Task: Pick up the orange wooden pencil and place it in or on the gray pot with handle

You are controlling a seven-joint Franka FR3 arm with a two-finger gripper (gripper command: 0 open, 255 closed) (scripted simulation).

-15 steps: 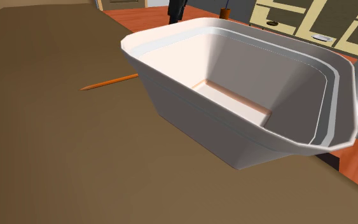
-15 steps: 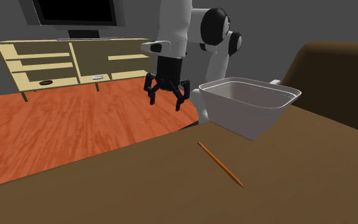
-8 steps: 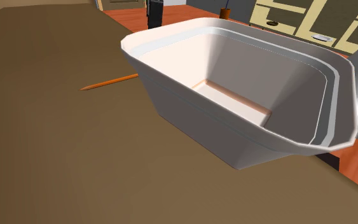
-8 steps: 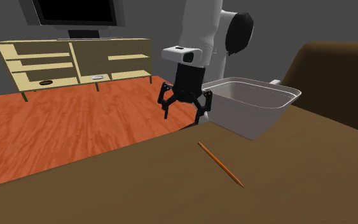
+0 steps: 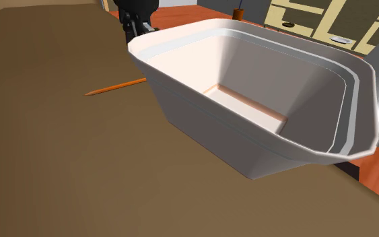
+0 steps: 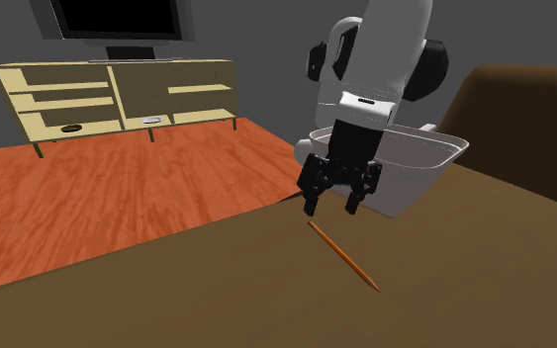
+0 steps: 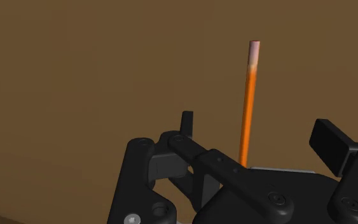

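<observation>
Pencil flat on table, outside pot | claw fingers apart above pencil's end

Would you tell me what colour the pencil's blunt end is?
Pale pink on the orange pencil; clearest in the wrist view.

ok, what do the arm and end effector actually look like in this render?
Arm: smooth white links with dark rounded joints. A white wrist block carries the all-black end effector, two fingers on jointed linkages with visible screw heads. No cables or markings that I can see.
</observation>
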